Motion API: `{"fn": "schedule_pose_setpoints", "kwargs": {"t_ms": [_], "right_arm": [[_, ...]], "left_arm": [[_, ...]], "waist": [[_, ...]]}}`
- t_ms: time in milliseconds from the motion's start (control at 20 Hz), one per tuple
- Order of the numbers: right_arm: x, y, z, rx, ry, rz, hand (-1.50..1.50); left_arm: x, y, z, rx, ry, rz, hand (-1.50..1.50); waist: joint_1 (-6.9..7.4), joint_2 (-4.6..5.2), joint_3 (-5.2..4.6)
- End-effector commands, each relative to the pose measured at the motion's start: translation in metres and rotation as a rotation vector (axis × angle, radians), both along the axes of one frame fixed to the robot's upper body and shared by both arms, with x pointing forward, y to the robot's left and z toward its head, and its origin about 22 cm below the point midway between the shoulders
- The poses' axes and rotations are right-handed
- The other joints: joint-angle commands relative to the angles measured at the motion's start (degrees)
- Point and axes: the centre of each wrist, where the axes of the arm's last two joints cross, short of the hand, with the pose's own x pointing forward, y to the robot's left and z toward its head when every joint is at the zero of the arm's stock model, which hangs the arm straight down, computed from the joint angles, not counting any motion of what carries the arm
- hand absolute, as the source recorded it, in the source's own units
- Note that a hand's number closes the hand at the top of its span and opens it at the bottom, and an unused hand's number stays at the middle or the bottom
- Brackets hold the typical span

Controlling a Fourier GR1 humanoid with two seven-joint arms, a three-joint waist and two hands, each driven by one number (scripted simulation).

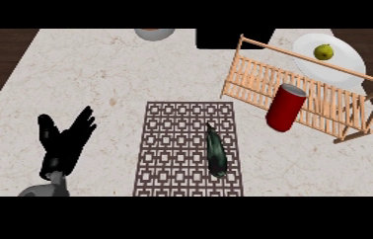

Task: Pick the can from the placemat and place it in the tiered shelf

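Already the red can (285, 107) leaned on the tiered shelf (251, 76), right of the placemat (169, 151); the left hand (65, 144), fingers wide, lay left of it

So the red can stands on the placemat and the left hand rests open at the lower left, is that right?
Not quite. The head view shows the red can off the placemat, against the slats of the wooden shelf. The left hand does rest open at the lower left.
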Motion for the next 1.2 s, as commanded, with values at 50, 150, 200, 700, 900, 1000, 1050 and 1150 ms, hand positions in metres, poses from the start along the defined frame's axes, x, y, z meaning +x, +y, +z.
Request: {"fn": "schedule_pose_setpoints", "kwargs": {"t_ms": [50,150,200,700,900,1000,1050,1150], "right_arm": [[-0.009,-0.03,0.024,0.163,-0.129,-0.058,-1.5],[-0.01,-0.023,0.028,0.121,-0.163,-0.123,-1.5],[-0.029,-0.039,0.023,0.115,-0.162,-0.142,-1.5],[-0.105,-0.124,0.037,0.208,-0.262,-0.416,-1.5],[-0.146,-0.157,0.036,0.237,-0.266,-0.407,-1.5],[-0.162,-0.156,0.044,0.258,-0.249,-0.355,-1.5],[-0.168,-0.173,0.036,0.254,-0.26,-0.338,-1.5],[-0.177,-0.187,0.033,0.232,-0.261,-0.34,-1.5]], "left_arm": [[0.001,0.0,0.004,0.0,-0.003,-0.002,0.0],[0.002,-0.004,-0.01,0.016,0.017,-0.01,0.0],[0.003,-0.006,-0.005,-0.004,0.0,-0.001,0.0],[-0.006,-0.004,0.003,-0.006,0.008,0.016,0.0],[-0.01,0.007,0.002,0.001,-0.022,0.028,0.0],[0.001,0.011,0.01,-0.005,0.012,0.015,0.0],[-0.002,0.007,0.0,-0.002,0.025,0.036,0.0],[-0.004,0.001,-0.007,0.019,0.007,0.01,0.0]], "waist": [[0.1,0.0,0.02],[-0.07,0.04,-0.03],[-0.56,-0.12,-0.01],[-1.06,-0.35,0.05],[-1.14,-0.32,0.05],[-1.07,-0.29,0.02],[-1.16,-0.23,0.04],[-1.0,-0.16,0.02]]}}
